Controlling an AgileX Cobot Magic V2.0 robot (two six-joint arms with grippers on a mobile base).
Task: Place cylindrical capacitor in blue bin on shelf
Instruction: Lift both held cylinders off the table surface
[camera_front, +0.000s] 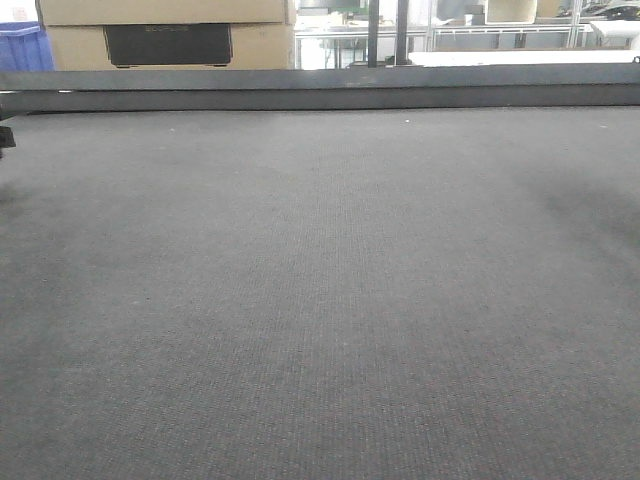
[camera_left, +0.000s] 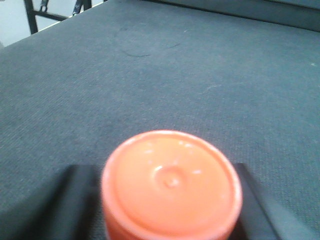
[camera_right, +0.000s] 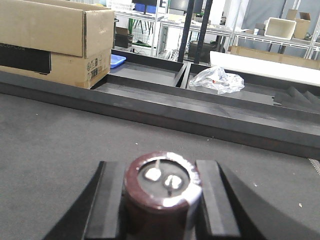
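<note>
The cylindrical capacitor is dark brown, with two silver terminals on its top face. It stands between the black fingers of my right gripper, which is shut on it, low over the grey felt table top. My left gripper is shut on a round orange cylinder, whose flat end faces the camera and hides most of the jaws. Only a bit of one gripper shows in the front view, at the left edge. The shelf and the blue bin are in view.
A raised dark rail bounds the table's far edge. Beyond it are a large cardboard box, a shallow blue tray, a crumpled clear plastic bag and black trays. A blue bin shows at far left.
</note>
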